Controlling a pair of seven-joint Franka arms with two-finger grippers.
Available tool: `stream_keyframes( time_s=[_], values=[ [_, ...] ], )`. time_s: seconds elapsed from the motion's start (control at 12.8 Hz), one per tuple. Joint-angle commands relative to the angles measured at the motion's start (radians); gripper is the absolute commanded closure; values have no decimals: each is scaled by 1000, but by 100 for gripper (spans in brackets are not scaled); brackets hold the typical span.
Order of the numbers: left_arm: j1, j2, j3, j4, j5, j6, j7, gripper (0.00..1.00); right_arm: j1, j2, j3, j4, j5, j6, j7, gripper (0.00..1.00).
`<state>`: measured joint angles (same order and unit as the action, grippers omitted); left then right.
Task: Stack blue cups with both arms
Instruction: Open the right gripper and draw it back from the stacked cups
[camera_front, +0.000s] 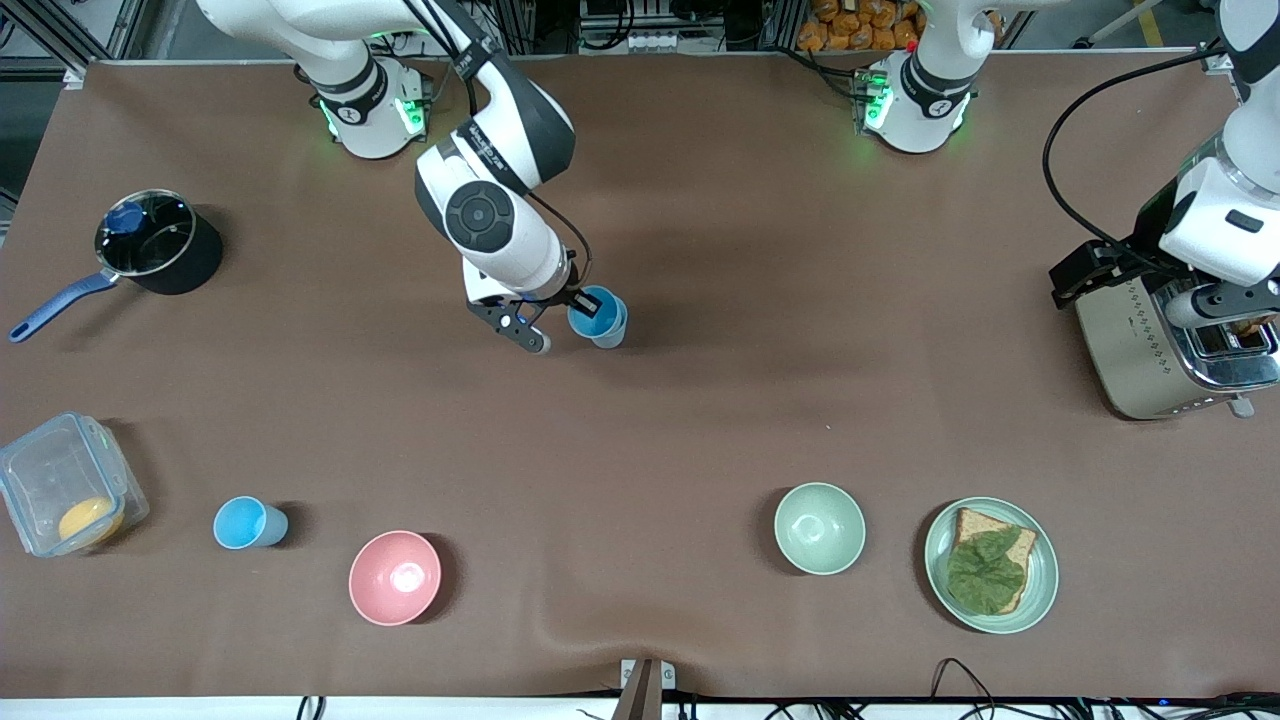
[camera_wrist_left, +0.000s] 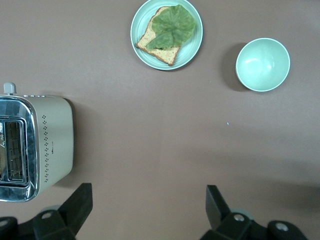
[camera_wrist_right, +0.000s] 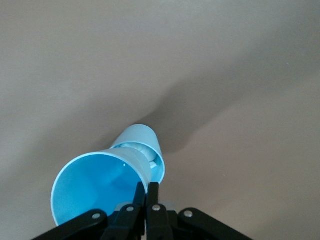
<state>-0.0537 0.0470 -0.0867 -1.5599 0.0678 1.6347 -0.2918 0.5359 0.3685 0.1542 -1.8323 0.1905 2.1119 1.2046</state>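
Note:
My right gripper (camera_front: 583, 300) is shut on the rim wall of a light-blue cup (camera_front: 597, 312), held tilted over the middle of the table. In the right wrist view the fingers (camera_wrist_right: 147, 192) pinch that cup's wall (camera_wrist_right: 92, 190), and a second light-blue cup (camera_wrist_right: 150, 142) shows right under it. The held one sits in the other. Another blue cup (camera_front: 247, 523) stands nearer to the front camera, toward the right arm's end. My left gripper (camera_front: 1072, 278) is open and empty, waiting high beside the toaster; its fingertips (camera_wrist_left: 80, 200) frame bare table.
A toaster (camera_front: 1150, 350) stands at the left arm's end. A plate with bread and lettuce (camera_front: 990, 565), a pale-green bowl (camera_front: 819, 528) and a pink bowl (camera_front: 394, 577) lie near the front edge. A clear container (camera_front: 65, 485) and a saucepan (camera_front: 160, 243) stand at the right arm's end.

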Motion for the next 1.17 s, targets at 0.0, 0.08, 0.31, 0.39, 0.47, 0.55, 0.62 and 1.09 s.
stream_keyframes(
  time_s=[0.0,0.08,0.31,0.39,0.47,0.55,0.62,1.09],
  values=[
    [6,-16,1,-14,-25,-9,17,0,38,-23,-5,-24,-74,-23,88,100],
    [6,-16,1,-14,-25,-9,17,0,39,-19,-5,-24,-89,-26,101,100],
    [6,-16,-1,-14,-25,-9,17,0,36,-16,-7,-15,-92,-24,101,100],
    [6,-16,1,-14,-25,-10,17,0,33,-17,-7,-13,-92,-26,98,65],
    [6,-18,1,-14,-25,-9,17,0,30,-16,-7,-13,-92,-27,101,6],
    [6,-18,-1,-14,-25,-9,17,0,27,-20,-10,-13,-92,-32,101,0],
    [6,-18,1,-14,-25,-9,17,0,16,-26,-16,1,-92,-61,98,0],
    [5,-26,-1,-8,-26,-10,17,0,-204,-62,-18,113,-124,-341,-228,0]
  ],
)
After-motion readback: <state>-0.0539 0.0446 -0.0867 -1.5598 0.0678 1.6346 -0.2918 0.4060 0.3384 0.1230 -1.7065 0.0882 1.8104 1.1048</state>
